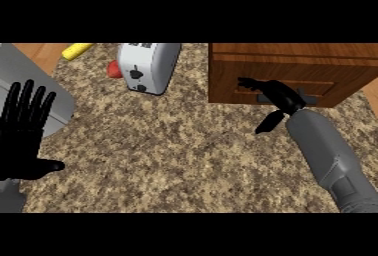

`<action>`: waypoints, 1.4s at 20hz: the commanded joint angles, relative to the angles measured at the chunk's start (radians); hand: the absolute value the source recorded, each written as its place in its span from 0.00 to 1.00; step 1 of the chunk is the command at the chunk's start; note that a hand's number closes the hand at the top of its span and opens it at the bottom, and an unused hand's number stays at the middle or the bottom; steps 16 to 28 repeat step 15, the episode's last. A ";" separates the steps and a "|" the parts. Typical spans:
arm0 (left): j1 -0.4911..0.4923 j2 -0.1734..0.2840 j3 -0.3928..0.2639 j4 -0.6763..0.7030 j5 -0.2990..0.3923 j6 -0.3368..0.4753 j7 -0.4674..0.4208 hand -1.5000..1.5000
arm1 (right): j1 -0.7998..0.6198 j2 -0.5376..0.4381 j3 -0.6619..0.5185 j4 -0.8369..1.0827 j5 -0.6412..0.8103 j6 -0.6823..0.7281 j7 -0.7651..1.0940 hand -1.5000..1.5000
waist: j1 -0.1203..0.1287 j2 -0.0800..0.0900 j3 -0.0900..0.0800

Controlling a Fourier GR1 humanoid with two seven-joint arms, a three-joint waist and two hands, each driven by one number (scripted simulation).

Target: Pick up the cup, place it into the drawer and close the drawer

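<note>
In the head view, a speckled brown granite counter is seen from steeply above. At the upper right a wooden drawer unit stands on it, its front panel facing the viewer and lying flush with the cabinet face, so the drawer appears to be closed. A dark handle is fixed across that front.

The right hand is stretched out from its grey forearm and is laid against the drawer front, beside the handle. Its fingers are held straight and are pressed to the wood, so the hand is spread flat rather than clenched; nothing is held in it. The thumb is pointed down and away from the panel.

The left hand is shown at the left edge, resting with its fingers up and spread, not holding anything.

The cup is not visible anywhere on the counter; whether it lies inside the drawer cannot be told.

At the top centre a white toaster is set on the counter. A red object is touching its left side, and a yellow object is placed further to the upper left. A grey surface is seen at the left edge, partly behind the left hand.
</note>
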 commanded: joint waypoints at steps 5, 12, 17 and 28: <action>-0.042 0.008 0.011 0.012 -0.003 -0.015 0.029 0.00 | -0.143 -0.094 -0.069 0.200 -0.004 0.012 -0.006 0.00 | 0.033 0.036 0.008; -0.009 -0.050 -0.024 0.019 -0.065 -0.013 -0.044 0.00 | -0.161 -0.123 -0.084 0.247 -0.009 0.011 -0.036 0.00 | 0.047 0.040 0.008; -0.071 -0.031 -0.011 0.043 -0.048 -0.007 0.005 0.00 | -0.181 -0.115 -0.084 0.264 -0.010 0.019 -0.023 0.00 | 0.044 0.044 0.009; -0.071 -0.031 -0.011 0.043 -0.048 -0.007 0.005 0.00 | -0.181 -0.115 -0.084 0.264 -0.010 0.019 -0.023 0.00 | 0.044 0.044 0.009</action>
